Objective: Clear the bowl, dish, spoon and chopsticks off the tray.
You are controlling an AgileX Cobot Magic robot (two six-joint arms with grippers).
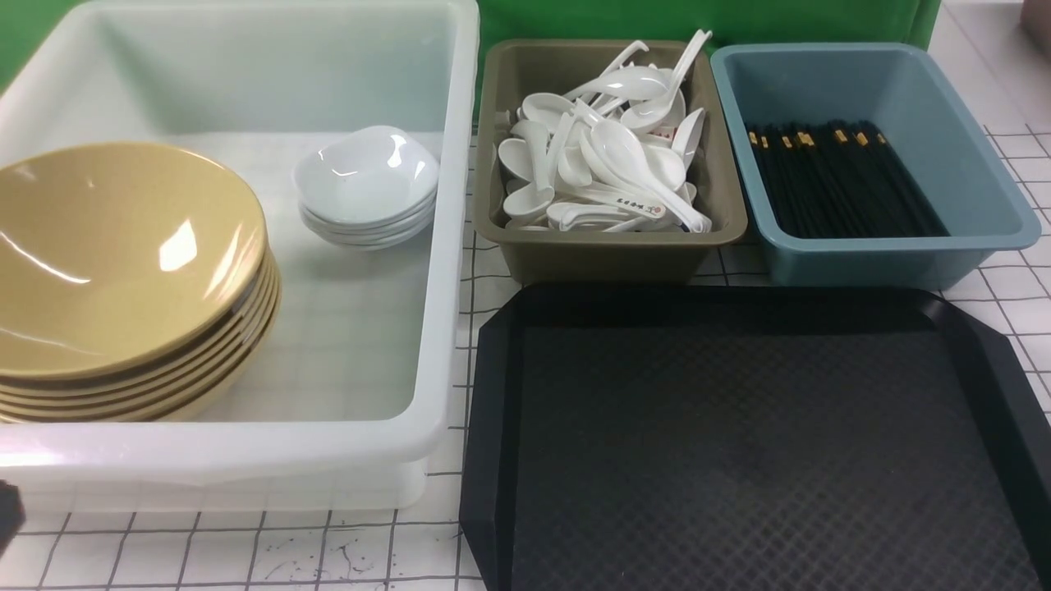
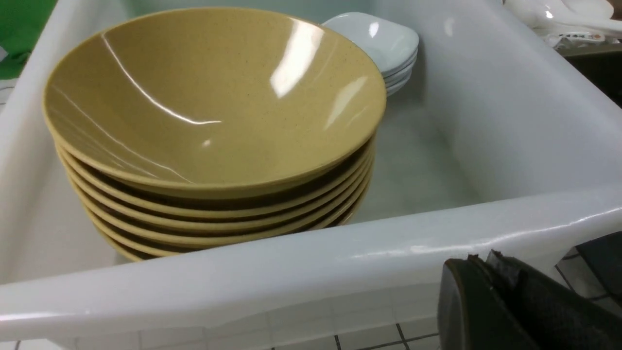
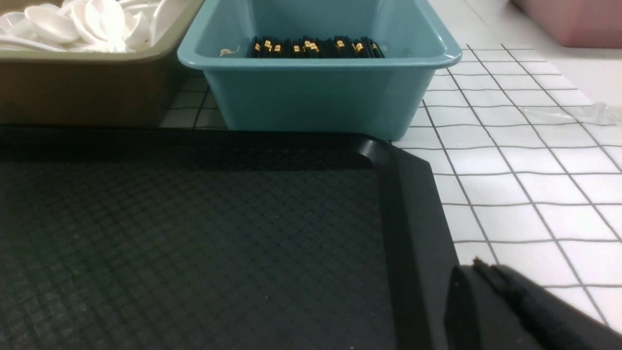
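Note:
The black tray (image 1: 739, 443) (image 3: 194, 233) lies at the front right, its textured surface bare. A yellow bowl (image 1: 115, 246) (image 2: 214, 97) tops a stack of several in the white tub (image 1: 443, 271). Beside it a white dish (image 1: 365, 176) (image 2: 374, 39) tops a smaller stack. White spoons (image 1: 608, 156) fill the brown bin (image 1: 608, 254). Black chopsticks (image 1: 846, 180) (image 3: 316, 47) lie in the blue bin (image 1: 870, 258). My left gripper (image 2: 481, 257) is shut and holds nothing, just outside the tub's front wall. My right gripper (image 3: 478, 265) is shut and holds nothing, by the tray's right rim.
The white tub's front wall (image 2: 291, 272) stands between my left gripper and the bowls. The brown and blue bins (image 3: 316, 92) stand right behind the tray's far rim. White gridded tabletop (image 3: 525, 194) lies to the tray's right.

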